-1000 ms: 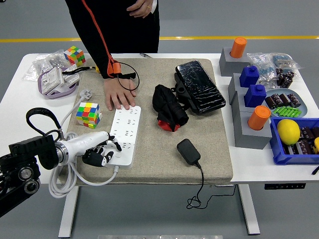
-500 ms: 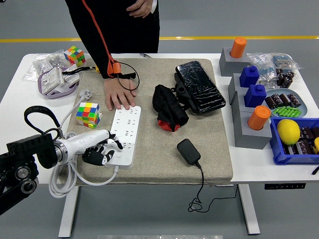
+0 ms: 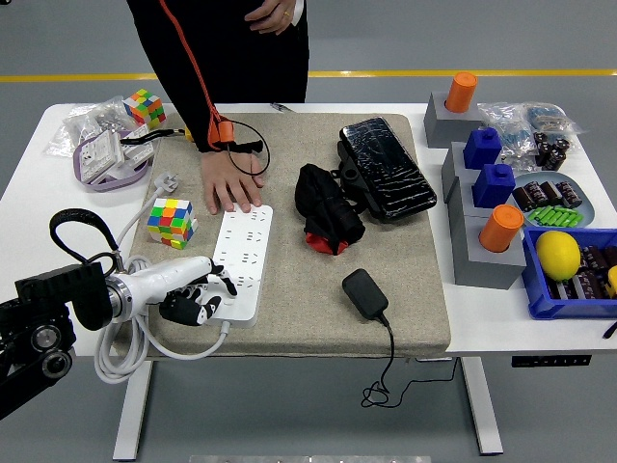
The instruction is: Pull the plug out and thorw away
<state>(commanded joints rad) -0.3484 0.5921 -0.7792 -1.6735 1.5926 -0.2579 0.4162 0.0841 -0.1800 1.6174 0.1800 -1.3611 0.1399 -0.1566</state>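
Note:
A white power strip (image 3: 243, 253) lies on the beige mat (image 3: 318, 328), with its thick white cord (image 3: 125, 352) coiled off the mat's left side. My left hand (image 3: 200, 294) is at the strip's near-left corner, fingers curled over its edge. A person's hand (image 3: 231, 186) presses flat on the strip's far end. A black adapter plug (image 3: 364, 292) lies loose on the mat to the right of the strip, and its thin cable (image 3: 390, 371) hangs over the table's near edge. No socket on the strip holds a plug.
A Rubik's cube (image 3: 171, 222) stands just left of the strip. A black and red cloth bundle (image 3: 326, 209) and a black case (image 3: 388, 169) lie further back on the mat. Grey blocks with orange and blue pieces (image 3: 487, 207) and a blue bin (image 3: 569, 275) fill the right side.
My left arm shifted very slightly while the hand stayed on the strip's near corner. The hanging cable swung a little. The person's hand has not moved.

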